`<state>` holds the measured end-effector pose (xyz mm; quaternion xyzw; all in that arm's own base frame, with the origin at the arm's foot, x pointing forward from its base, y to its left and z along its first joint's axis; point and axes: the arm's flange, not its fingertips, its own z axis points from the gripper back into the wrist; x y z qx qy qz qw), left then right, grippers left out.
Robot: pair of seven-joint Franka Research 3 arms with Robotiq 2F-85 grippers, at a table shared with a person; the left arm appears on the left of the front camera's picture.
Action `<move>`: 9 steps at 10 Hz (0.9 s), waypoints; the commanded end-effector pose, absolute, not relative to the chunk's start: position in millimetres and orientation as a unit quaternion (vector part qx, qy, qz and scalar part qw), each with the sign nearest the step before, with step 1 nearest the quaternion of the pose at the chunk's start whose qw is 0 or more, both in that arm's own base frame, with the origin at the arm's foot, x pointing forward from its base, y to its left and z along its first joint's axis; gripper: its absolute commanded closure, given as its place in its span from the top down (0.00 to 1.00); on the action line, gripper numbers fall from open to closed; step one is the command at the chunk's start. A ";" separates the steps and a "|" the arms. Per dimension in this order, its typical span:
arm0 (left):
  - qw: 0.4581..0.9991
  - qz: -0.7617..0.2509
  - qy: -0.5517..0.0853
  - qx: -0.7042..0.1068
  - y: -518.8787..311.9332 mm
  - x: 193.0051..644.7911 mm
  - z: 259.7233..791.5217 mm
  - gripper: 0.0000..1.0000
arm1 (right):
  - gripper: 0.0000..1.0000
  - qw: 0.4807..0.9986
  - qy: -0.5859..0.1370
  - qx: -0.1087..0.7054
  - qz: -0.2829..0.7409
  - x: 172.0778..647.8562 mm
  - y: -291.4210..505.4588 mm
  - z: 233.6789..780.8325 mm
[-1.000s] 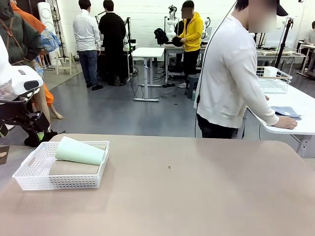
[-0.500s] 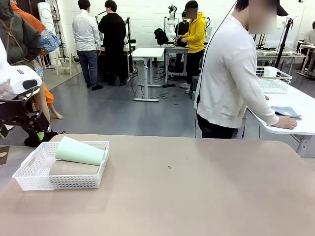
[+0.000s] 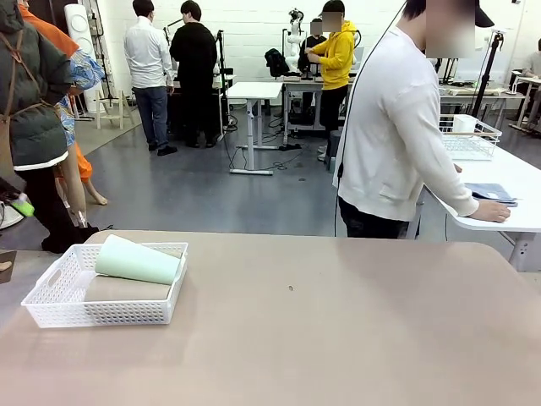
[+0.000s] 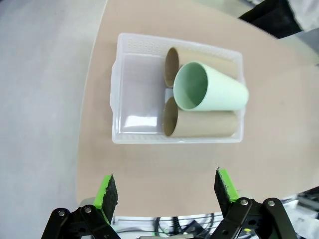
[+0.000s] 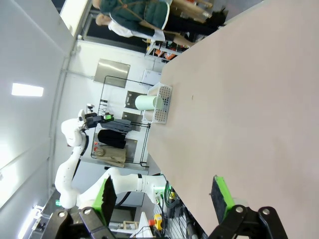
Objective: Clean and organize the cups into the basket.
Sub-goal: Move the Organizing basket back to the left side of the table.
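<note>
The white lattice basket (image 3: 101,314) sits at the table's left side. In it lie two brown cups side by side, with the mint green cup (image 3: 137,260) resting across the top; one brown cup (image 3: 127,289) shows beneath it. From high above, my left gripper (image 4: 167,191) looks down on the basket (image 4: 137,94), the mint cup (image 4: 214,94) and both brown cups (image 4: 199,57) (image 4: 199,124), its jaws open and holding nothing. A green fingertip (image 3: 23,207) peeks in at the front view's left edge. My right gripper (image 5: 164,196) stands open over the table's near edge, far from the basket (image 5: 162,104).
The tan table (image 3: 338,338) stretches bare to the right of the basket. A person in a white top (image 3: 397,127) stands at the far side, turned toward a neighbouring white table with a wire basket (image 3: 469,135). Half of the basket's floor is free.
My left arm has pulled back to the left, almost out of the front view. Basket and cups have not moved.
</note>
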<state>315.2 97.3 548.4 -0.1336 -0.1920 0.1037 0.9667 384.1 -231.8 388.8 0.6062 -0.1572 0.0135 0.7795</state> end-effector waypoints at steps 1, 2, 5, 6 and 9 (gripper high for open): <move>0.941 0.108 -0.207 -0.244 146.1 307.2 546.9 1.00 | 1.00 0.783 -0.156 0.602 0.009 384.5 -228.7 390.2; 0.924 0.119 -0.204 -0.301 179.9 300.7 537.5 1.00 | 1.00 0.783 -0.156 0.602 0.009 384.5 -228.7 390.2; 0.892 0.122 -0.123 -0.417 248.7 285.0 528.2 1.00 | 1.00 0.783 -0.156 0.602 0.009 384.5 -228.7 390.2; 0.884 0.107 -0.108 -0.443 265.2 284.0 529.0 1.00 | 1.00 0.783 -0.156 0.602 0.009 384.5 -228.7 390.2; 0.850 0.105 -0.125 -0.501 302.5 278.4 522.5 1.00 | 1.00 0.783 -0.156 0.602 0.009 384.5 -228.7 390.2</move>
